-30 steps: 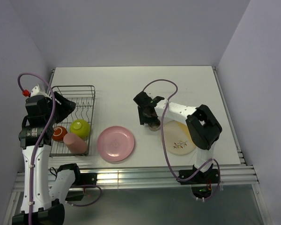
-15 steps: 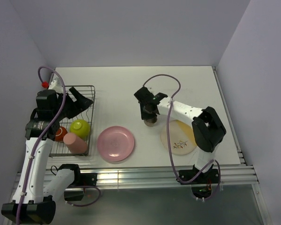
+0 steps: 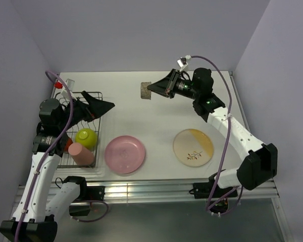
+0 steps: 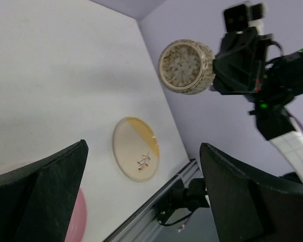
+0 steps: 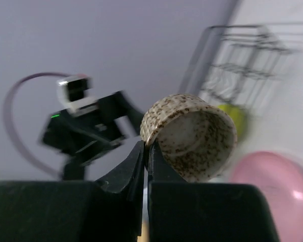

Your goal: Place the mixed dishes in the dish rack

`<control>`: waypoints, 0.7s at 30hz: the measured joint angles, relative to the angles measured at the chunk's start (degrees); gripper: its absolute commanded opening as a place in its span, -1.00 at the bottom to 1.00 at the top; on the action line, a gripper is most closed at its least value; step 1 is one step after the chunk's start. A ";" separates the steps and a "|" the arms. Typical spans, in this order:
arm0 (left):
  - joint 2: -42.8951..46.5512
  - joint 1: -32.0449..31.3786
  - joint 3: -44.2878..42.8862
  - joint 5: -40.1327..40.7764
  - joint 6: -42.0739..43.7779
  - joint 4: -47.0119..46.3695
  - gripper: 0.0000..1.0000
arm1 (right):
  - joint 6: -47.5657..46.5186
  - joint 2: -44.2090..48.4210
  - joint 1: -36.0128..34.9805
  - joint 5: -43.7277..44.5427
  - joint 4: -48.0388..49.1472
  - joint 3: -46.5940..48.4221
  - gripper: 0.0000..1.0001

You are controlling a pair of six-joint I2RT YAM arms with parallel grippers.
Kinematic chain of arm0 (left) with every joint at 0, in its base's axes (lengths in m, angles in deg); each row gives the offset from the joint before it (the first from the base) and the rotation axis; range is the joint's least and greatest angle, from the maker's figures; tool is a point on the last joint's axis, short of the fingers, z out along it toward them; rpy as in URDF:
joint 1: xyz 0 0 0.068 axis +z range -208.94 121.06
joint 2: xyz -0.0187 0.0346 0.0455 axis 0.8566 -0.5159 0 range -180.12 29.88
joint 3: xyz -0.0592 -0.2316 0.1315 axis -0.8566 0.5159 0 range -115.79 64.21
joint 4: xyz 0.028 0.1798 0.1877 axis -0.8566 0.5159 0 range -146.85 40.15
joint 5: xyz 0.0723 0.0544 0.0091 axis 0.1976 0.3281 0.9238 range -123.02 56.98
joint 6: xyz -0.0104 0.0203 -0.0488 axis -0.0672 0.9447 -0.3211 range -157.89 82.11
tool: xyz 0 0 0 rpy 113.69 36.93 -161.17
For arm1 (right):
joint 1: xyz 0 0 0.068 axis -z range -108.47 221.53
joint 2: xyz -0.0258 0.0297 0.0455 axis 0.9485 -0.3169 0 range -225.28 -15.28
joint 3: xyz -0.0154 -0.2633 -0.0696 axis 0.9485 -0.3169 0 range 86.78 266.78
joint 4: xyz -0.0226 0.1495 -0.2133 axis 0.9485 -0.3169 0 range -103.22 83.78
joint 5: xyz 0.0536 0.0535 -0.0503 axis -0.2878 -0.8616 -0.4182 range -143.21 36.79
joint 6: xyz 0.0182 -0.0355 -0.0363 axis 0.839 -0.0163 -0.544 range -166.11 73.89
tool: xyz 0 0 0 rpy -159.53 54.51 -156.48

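Right end effector (image 3: 156, 89) clamped on rim of small speckled grey-tan cup (image 3: 145, 91), held clear of white desk (image 3: 141, 121), left end effector (image 3: 102, 102) wide apart over dark wire dish rack (image 3: 99, 126)

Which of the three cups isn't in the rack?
The small speckled grey-tan cup, pinched by its rim in the right gripper and held in the air. The salmon-pink cup and dark red-orange mug sit in the dark wire rack.

No readable text, label, brand or number shows on anything
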 measured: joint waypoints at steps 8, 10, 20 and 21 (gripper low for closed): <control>-0.09 -1.95 3.43 -6.36 -7.56 -13.66 0.99 | 25.16 -7.19 -2.40 -14.21 29.49 -5.44 -1.00; -0.48 -2.93 3.45 -6.54 -8.37 -15.72 0.98 | 28.02 -7.80 -3.15 -15.47 32.44 -5.53 -1.00; -3.17 -6.75 3.43 -6.32 -9.46 -19.41 0.99 | 31.61 -8.28 -7.50 -17.03 37.31 -4.98 -1.00; -3.37 -7.04 3.43 -6.29 -9.46 -19.54 0.98 | 31.56 -8.46 -7.82 -17.07 37.29 -4.74 -1.00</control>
